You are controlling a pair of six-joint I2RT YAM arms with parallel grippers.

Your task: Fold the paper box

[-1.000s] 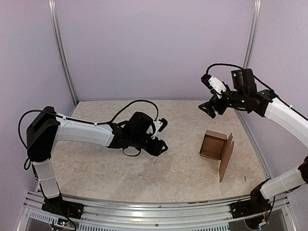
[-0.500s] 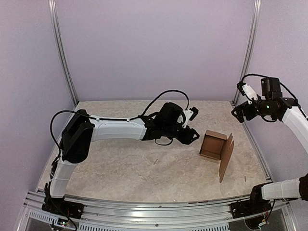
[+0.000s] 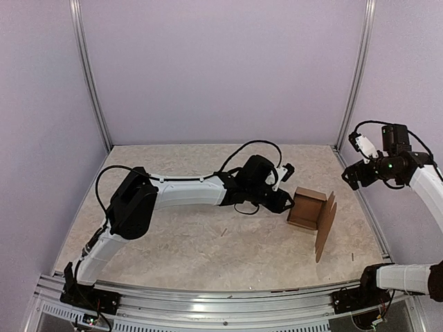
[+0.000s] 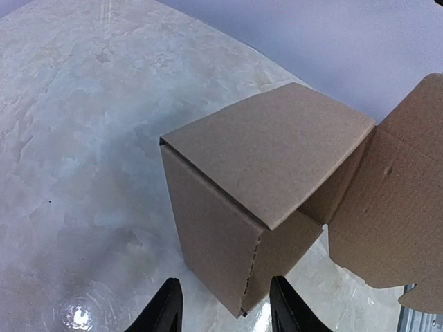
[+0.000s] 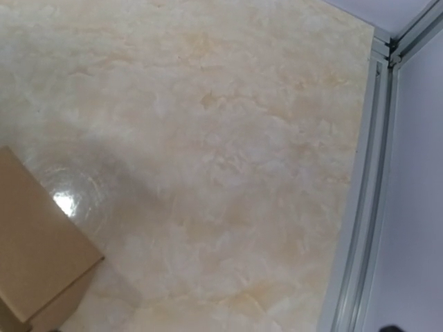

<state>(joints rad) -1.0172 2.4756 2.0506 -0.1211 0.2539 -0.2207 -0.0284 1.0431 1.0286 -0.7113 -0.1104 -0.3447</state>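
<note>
Top view, box (image 3: 306,207): is being left standing on the right of the tabletop (image 3: 173,242), with one flap (image 3: 325,228) raised open.
Top view, left pincer (image 3: 289,200): is being held just beside the box's left side.
Top view, right pincer (image 3: 351,176): is being held high, well apart from the box, jaws apart and empty.
Left wrist: fingers (image 4: 166,311) are being held apart with the box's near corner between them; no clamp is being shown.
Right wrist: only a box corner is being shown.
Risk: the light box is likely being pushed or tipped if one finger meets it first; the corner could be crushed.
</note>
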